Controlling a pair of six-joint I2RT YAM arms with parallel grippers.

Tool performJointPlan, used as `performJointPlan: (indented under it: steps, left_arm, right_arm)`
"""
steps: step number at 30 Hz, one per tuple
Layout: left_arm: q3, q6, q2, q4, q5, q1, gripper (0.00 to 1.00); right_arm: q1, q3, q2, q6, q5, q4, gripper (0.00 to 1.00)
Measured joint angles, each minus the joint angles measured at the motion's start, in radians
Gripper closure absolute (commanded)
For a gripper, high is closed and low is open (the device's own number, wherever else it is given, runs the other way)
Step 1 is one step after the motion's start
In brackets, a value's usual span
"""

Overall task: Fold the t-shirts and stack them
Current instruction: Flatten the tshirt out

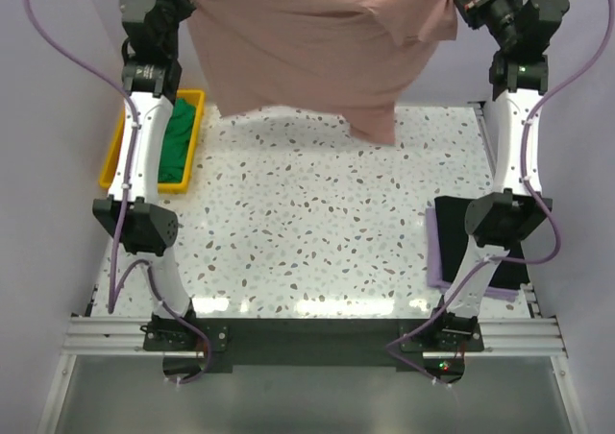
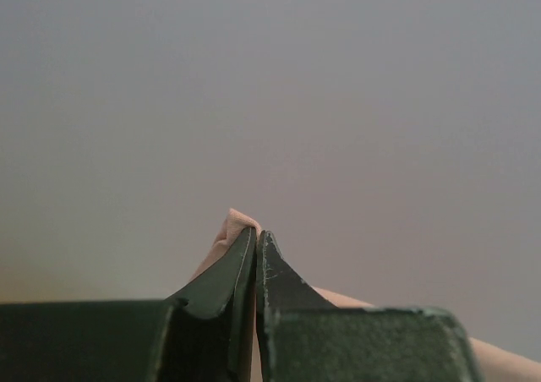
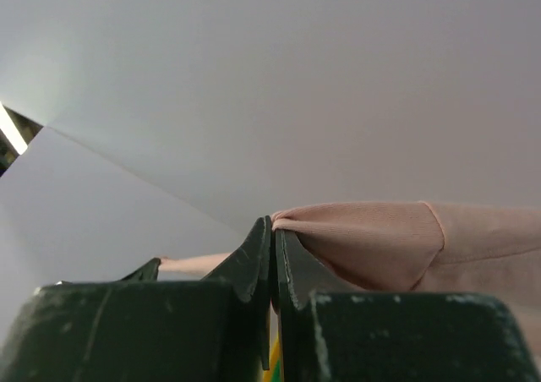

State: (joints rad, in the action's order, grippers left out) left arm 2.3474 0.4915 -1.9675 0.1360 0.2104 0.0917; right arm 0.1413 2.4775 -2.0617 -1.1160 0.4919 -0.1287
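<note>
Overhead, glossy white speckled terrazzo surface (image 1: pixel 317 223), pale lavender walls (image 1: pixel 48 213) around. Yellow plastic bin (image 1: pixel 111 165) at left edge, crumpled green t-shirt (image 1: pixel 176 141) inside. Right edge: flat black t-shirt (image 1: pixel 452 225) stacked on lavender t-shirt (image 1: pixel 434 256). Dusty-pink t-shirt (image 1: pixel 307 50), soft matte knit, hangs stretched above far side of surface, one lower corner drooping. Left fingers (image 2: pixel 228 281) pinched on one top corner, right fingers (image 3: pixel 245 268) pinched on other.

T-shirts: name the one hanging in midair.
The dusty-pink shirt, held by left gripper and right gripper; green shirt, black shirt and lavender shirt lie below.
</note>
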Motion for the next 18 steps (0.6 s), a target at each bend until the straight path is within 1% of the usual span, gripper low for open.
performJointPlan:
  steps: [2,3,6,8,10,12,13,15,16,17,18]
  left_arm:
    - [-0.057,0.006,0.051,-0.029,-0.017,-0.028,1.00]
    - [-0.108,0.007,0.089,-0.053,-0.026,-0.042,1.00]
    - [-0.294,0.013,0.223,-0.082,-0.039,-0.068,1.00]
    - [-0.466,0.021,0.330,-0.128,-0.047,-0.073,1.00]
    - [-0.690,0.032,0.458,-0.151,-0.050,-0.074,1.00]
    - [-0.877,0.060,0.552,-0.155,-0.053,-0.073,1.00]
    - [-0.975,0.078,0.595,-0.167,-0.052,-0.073,1.00]
    - [-1.181,0.130,0.667,-0.150,-0.054,-0.074,0.97]
    - [-1.278,0.156,0.689,-0.149,-0.055,-0.076,0.96]
    - [-1.349,0.179,0.699,-0.138,-0.056,-0.076,0.92]
    - [-1.427,0.206,0.702,-0.120,-0.058,-0.077,0.86]
  right_arm:
    - [0.000,-0.102,0.079,-0.003,-0.001,0.042,1.00]
    - [0.000,-0.157,0.116,-0.003,0.000,0.071,1.00]
    - [-0.003,-0.402,0.268,-0.008,0.016,0.134,1.00]
    - [-0.003,-0.612,0.381,-0.010,0.028,0.175,1.00]
    - [-0.002,-0.844,0.488,-0.006,0.035,0.213,1.00]
    - [-0.001,-1.088,0.581,0.011,0.042,0.220,1.00]
    - [-0.001,-1.185,0.610,0.024,0.043,0.211,0.99]
    - [-0.001,-1.387,0.647,0.058,0.042,0.175,0.92]
    - [0.000,-1.476,0.651,0.081,0.042,0.162,0.84]
    - [0.000,-1.582,0.649,0.121,0.038,0.128,0.75]
    - [0.000,-1.617,0.646,0.131,0.036,0.109,0.75]
